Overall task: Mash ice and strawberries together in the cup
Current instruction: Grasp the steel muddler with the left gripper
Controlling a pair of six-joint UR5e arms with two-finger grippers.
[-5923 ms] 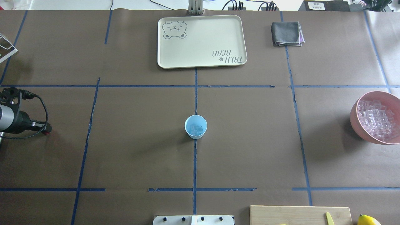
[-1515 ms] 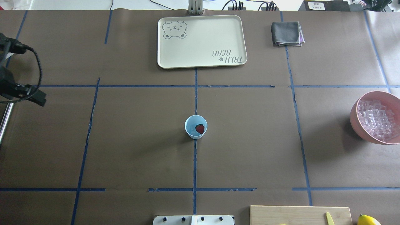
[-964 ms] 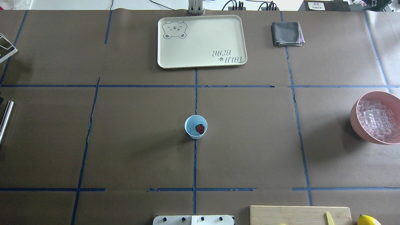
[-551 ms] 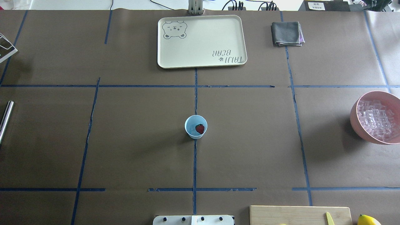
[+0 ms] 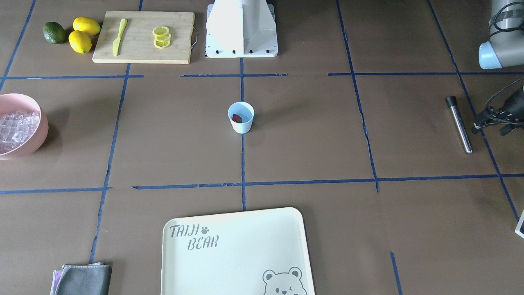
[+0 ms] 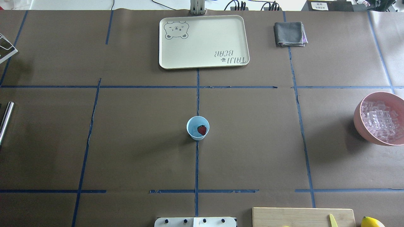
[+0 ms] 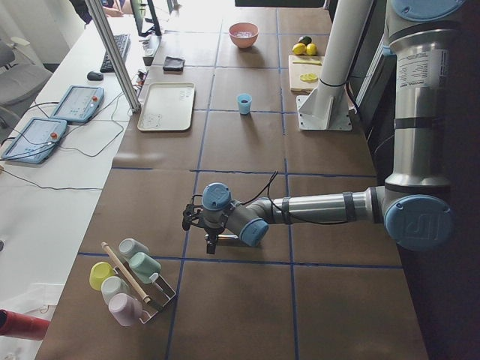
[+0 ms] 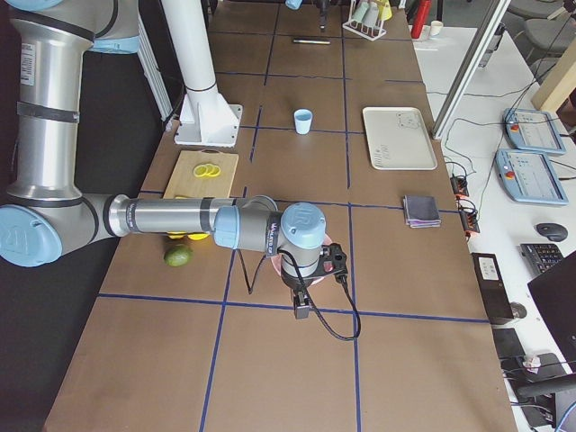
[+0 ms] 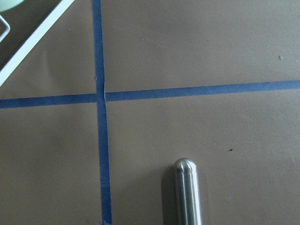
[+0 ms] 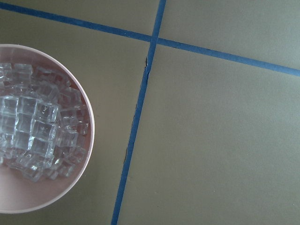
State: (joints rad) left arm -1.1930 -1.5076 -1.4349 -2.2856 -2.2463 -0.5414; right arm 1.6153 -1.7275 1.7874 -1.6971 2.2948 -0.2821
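Front-facing view: the cup [image 5: 240, 117] stands upright in the middle of the table [image 5: 311, 139], on a blue tape line, with the strawberry [image 5: 237, 118] inside it. Well off to one side, a pink bowl [image 5: 42, 127] holds the ice [image 5: 14, 127]. At the opposite edge a metal rod [image 5: 459, 125] lies flat, and the left pincer [image 5: 489, 118] hangs just beside it, dark and partly cut off. One cannot tell how wide it stands or whether it holds anything.

Overhead view: the red berry sits toward one side of the cup's blue inside. A cream tray [image 6: 205, 60] and a folded grey cloth [image 6: 289, 34] lie along the far edge. Only the rod's end shows at the left border.

Left side view: the near arm reaches low over the table, close to a rack [image 7: 154, 300] of coloured cups.

Right side view: the right pincer [image 8: 303, 304] hangs beside the pink bowl. Its opening cannot be judged from here.

Left wrist view: the rod's rounded end lies near a crossing of tape lines.

Right wrist view: the bowl of ice fills the left side.
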